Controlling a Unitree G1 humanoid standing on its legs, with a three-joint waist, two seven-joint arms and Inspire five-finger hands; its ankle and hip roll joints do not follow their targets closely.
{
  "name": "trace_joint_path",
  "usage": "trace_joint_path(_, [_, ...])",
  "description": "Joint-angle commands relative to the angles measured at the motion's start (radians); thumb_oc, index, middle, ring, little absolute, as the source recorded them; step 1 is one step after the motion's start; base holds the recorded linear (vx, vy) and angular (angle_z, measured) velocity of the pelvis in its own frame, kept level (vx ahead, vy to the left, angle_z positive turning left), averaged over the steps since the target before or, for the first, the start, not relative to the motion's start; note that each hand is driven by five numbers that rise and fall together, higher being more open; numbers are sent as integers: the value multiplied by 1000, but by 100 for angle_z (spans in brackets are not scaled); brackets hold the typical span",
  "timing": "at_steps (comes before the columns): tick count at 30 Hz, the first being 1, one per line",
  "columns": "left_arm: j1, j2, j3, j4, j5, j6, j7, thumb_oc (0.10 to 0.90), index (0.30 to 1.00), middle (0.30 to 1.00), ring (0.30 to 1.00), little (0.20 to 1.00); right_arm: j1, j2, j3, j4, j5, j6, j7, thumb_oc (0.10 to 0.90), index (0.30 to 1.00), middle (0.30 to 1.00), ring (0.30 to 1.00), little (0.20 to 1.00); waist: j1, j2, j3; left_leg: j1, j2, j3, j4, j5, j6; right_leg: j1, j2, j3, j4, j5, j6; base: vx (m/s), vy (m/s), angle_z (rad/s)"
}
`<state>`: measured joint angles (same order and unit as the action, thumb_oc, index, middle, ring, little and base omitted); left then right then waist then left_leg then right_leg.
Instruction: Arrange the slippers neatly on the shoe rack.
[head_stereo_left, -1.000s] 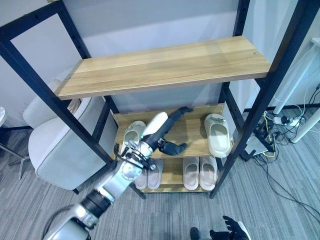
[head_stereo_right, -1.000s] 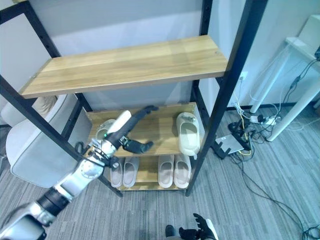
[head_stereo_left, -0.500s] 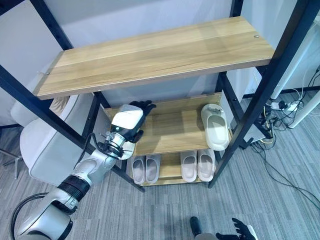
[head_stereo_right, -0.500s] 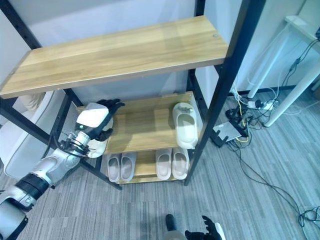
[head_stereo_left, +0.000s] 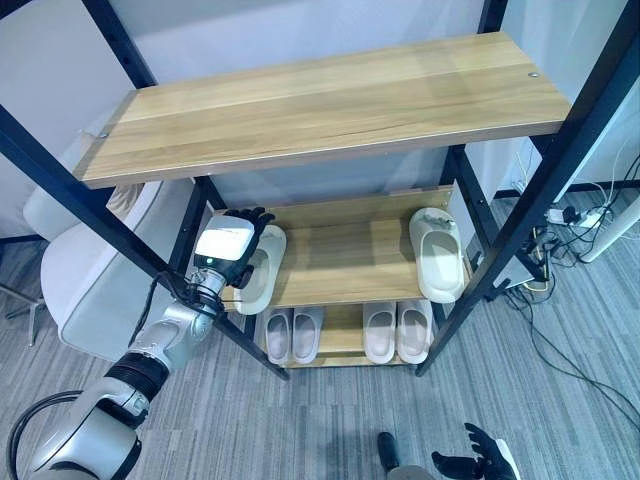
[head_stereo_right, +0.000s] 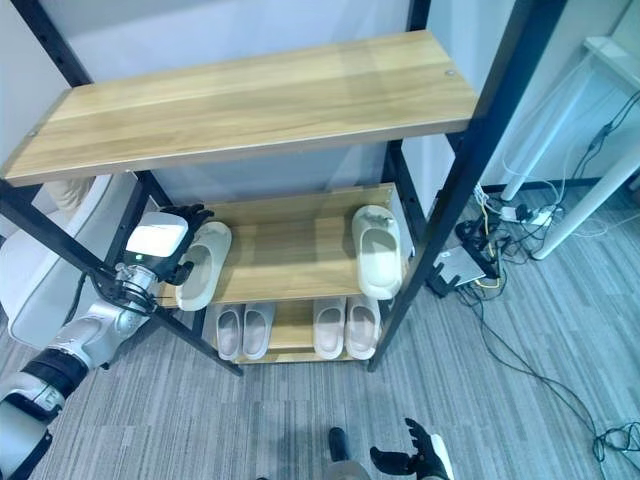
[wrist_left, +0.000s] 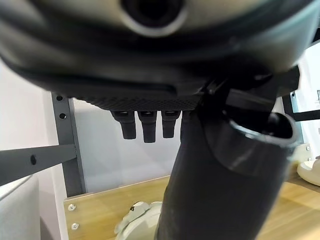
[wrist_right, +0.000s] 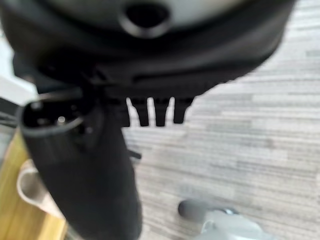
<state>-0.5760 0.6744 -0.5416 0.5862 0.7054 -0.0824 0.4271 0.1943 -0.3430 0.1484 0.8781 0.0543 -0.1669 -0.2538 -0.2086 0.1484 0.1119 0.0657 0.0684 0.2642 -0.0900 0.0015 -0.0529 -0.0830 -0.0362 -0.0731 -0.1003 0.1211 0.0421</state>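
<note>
The left hand sits at the left end of the shoe rack's middle shelf, its dark fingers straight and loose, holding nothing. It hovers beside the toe half of a cream slipper, which lies on that shelf just at 3 o'clock of the hand, toe toward 12 o'clock; whether the hand touches the slipper cannot be told. In the left wrist view the same slipper's edge shows pale on the wood below the fingers.

Across the shelf at 3 o'clock, well apart from the first, a second cream slipper lies at the right end of the shelf, beside the black upright of the shoe rack.

Toward 5 o'clock of the hand, on the bottom shelf, stand two pairs of pale slippers side by side: the left pair and the right pair, each pair's two slippers touching.

At 12 o'clock the top shelf is a bare wooden board.

At 9 o'clock, outside the rack, stands a white chair on the grey carpet.

The right hand shows low at 5 o'clock, near the carpet, with its fingers straight and spread, holding nothing.
</note>
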Motion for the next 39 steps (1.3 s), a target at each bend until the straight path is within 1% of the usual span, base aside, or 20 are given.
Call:
trace_joint_path(1, [-151, 31, 83, 47, -54, 7, 84, 800, 900, 900, 900, 900, 23, 1, -30, -42, 67, -64, -39, 800, 900, 900, 900, 900, -20, -46, -76, -48, -10, -49, 3, -21, -30, 50, -74, -24, 13, -123, 137, 0, 0, 0])
trace_joint_path(7, [-186, 11, 69, 84, -79, 11, 95, 800, 900, 900, 900, 900, 0, -7, -20, -43, 66, -63, -52, 800, 900, 900, 900, 900, -24, -43, -83, -93, -11, -48, 3, -10, -30, 4, -75, -22, 13, -111, 136, 0, 0, 0])
trace_joint_path(11, [-239, -1, 18, 144, -38, 34, 106, 800, 900, 900, 900, 900, -22, 0, -31, -7, 101, -71, -61, 800, 900, 900, 900, 900, -23, -43, -88, -114, -9, -47, 3, -5, -31, -23, -77, -18, 13, -103, 138, 18, -6, 0])
trace_joint_path(14, [-265, -2, -2, 174, -20, 54, 121, 800, 900, 900, 900, 900, -27, 5, -30, -4, 109, -79, -69, 800, 900, 900, 900, 900, -21, -42, -90, -125, -9, -44, 3, -2, -32, -37, -77, -17, 13, -99, 139, 7, -2, -2])
trace_joint_path(19, [-272, 0, 1, 194, -15, 64, 137, 800, 900, 900, 900, 900, -28, 6, -36, -2, 105, -84, -89, 800, 900, 900, 900, 900, -19, -48, -92, -122, -5, -42, 3, -3, -33, -35, -75, -19, 13, -100, 137, 35, -12, -4])
trace_joint_path(20, [-277, 2, -7, 199, 0, 68, 142, 800, 900, 900, 900, 900, -34, 8, -41, 1, 116, -87, -90, 800, 900, 900, 900, 900, -20, -49, -91, -123, -4, -42, 3, -3, -33, -35, -74, -18, 13, -100, 137, 0, 0, 0])
trace_joint_path(21, [-280, -2, -18, 201, 16, 79, 137, 800, 900, 900, 900, 900, -40, 18, -64, 5, 165, -93, -90, 800, 900, 900, 900, 900, -26, -50, -89, -125, -5, -39, 3, -4, -33, -38, -73, -16, 13, -100, 138, 0, 0, 0])
trace_joint_path(23, [-288, -11, -31, 223, 32, 91, 130, 800, 900, 900, 900, 900, -41, 22, -72, 14, 182, -97, -90, 800, 900, 900, 900, 900, -31, -49, -90, -129, -4, -36, 3, -6, -33, -45, -73, -14, 13, -98, 139, 0, 0, 0])
trace_joint_path(24, [-292, -17, -34, 240, 31, 93, 129, 769, 853, 853, 853, 853, -43, 22, -72, 15, 184, -97, -92, 800, 900, 900, 900, 900, -33, -49, -91, -131, -4, -35, 3, -6, -33, -48, -73, -13, 13, -97, 139, 22, 2, -4])
trace_joint_path(25, [-301, -30, -45, 274, 30, 97, 126, 450, 375, 375, 375, 375, -46, 21, -66, 20, 183, -96, -92, 800, 900, 900, 900, 900, -37, -48, -92, -134, -5, -33, 3, -6, -32, -53, -73, -12, 13, -96, 139, 20, 8, -7])
trace_joint_path(26, [-309, -37, -53, 299, 27, 99, 125, 400, 300, 300, 300, 300, -46, 20, -64, 19, 183, -97, -93, 800, 900, 900, 900, 900, -39, -47, -93, -135, -5, -32, 3, -6, -32, -56, -73, -10, 13, -95, 139, 16, 7, -8])
trace_joint_path(30, [-323, -70, -70, 372, 16, 99, 125, 400, 300, 300, 300, 300, -47, 18, -61, 17, 179, -98, -96, 800, 900, 900, 900, 900, -45, -47, -93, -134, -4, -24, 3, -7, -33, -57, -74, -8, 13, -94, 139, 21, 6, -4])
trace_joint_path(34, [-325, -125, -71, 455, -25, 102, 160, 400, 300, 300, 300, 300, -52, 12, -48, 19, 168, -106, -116, 800, 900, 900, 900, 900, -60, -48, -90, -131, -3, -16, 3, -9, -34, -61, -69, 0, 13, -94, 137, 17, -1, -1])
trace_joint_path(39, [-315, -148, -77, 473, -27, 98, 172, 400, 300, 300, 300, 300, -52, 13, -46, 18, 154, -110, -131, 800, 900, 900, 900, 900, -68, -48, -91, -133, -1, -9, 3, -9, -35, -67, -68, 6, 13, -92, 136, 10, -6, -4])
